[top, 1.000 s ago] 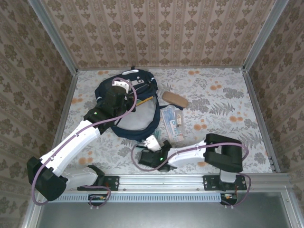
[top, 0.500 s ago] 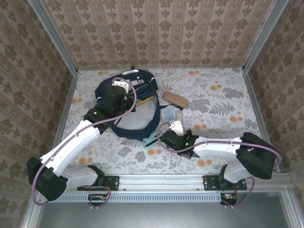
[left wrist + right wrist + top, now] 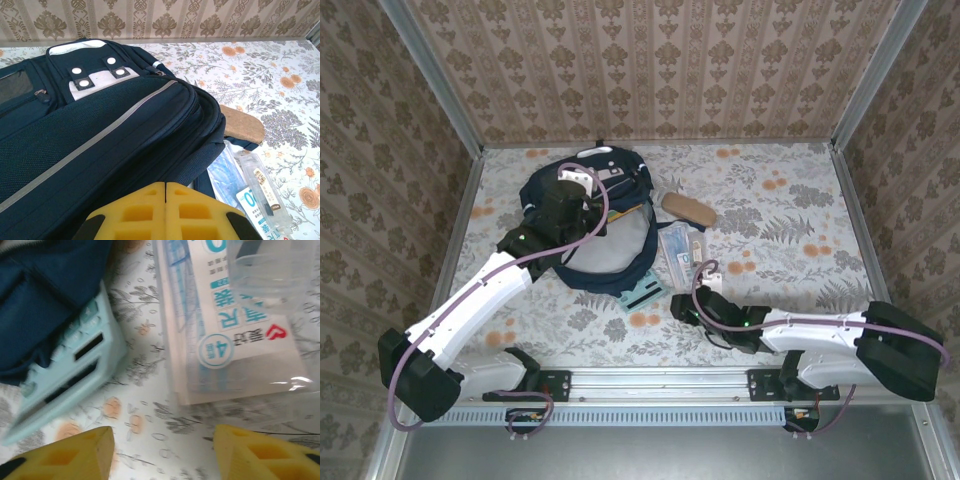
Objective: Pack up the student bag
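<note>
From above, the student bag lies on the far left part of the flowery bench. It is dark blue and its top is unzipped. A brown case sits just to its right. Nearer to me is a clear packet with blue and white card inside. A light blue calculator pokes out from under the bag's near edge. The left gripper is down on the bag. The right gripper is low over the bench, between the calculator and the packet.

The left wrist camera looks over the bag, with the brown case and the packet behind it. The left gripper is squeezed tight, its yellow pads pressed together. I cannot tell if it pinches any cloth.

The right wrist camera looks at the calculator, half tucked under the bag, and the packet beside it. The right gripper is about half open. Its yellow fingers hold nothing, with bare bench between them.
</note>
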Motion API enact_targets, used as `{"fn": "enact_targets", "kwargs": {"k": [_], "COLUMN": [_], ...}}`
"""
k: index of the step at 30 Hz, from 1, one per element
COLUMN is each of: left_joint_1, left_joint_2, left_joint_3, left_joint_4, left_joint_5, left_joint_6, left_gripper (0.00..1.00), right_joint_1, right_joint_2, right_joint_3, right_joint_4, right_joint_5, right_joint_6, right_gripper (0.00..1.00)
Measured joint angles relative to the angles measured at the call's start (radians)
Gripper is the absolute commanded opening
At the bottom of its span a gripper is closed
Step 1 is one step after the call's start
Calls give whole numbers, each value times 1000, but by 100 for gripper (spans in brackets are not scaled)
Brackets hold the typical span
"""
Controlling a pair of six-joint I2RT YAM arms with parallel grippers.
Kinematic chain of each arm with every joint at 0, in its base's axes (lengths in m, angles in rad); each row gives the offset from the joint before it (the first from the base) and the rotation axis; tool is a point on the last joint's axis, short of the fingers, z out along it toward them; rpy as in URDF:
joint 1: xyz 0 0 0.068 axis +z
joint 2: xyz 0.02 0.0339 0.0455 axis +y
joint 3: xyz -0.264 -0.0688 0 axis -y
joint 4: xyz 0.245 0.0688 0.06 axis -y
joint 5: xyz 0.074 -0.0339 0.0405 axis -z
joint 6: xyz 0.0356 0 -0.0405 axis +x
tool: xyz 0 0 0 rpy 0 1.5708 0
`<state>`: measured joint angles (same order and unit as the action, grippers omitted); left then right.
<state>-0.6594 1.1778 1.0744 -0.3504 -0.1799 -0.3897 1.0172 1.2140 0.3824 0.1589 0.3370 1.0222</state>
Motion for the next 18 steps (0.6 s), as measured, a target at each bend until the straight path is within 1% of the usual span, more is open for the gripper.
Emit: {"fn": "enact_targets", "kwargs": {"k": [3,5,8,13,18], "left_joint_1": [0,0,0,0,0], "left_joint_2": [0,0,0,0,0], "left_joint_3": [0,0,0,0,0], "left_joint_4": [0,0,0,0,0], "left_joint_5": [0,0,0,0,0], "left_joint_6": [0,0,0,0,0], "left_gripper": [0,0,0,0,0], "right_joint_1": [0,0,0,-20,-50], "right_joint_2": [53,97,151,203,245], "right_joint_3": [15,28,40,41,49], "right_joint_4": [72,107,155,222,281], "right_joint_5": [-21,-32,-41,-51,-80], "right_joint_6": [69,106,163,236,274], "right_gripper": [46,40,37,35,35]}}
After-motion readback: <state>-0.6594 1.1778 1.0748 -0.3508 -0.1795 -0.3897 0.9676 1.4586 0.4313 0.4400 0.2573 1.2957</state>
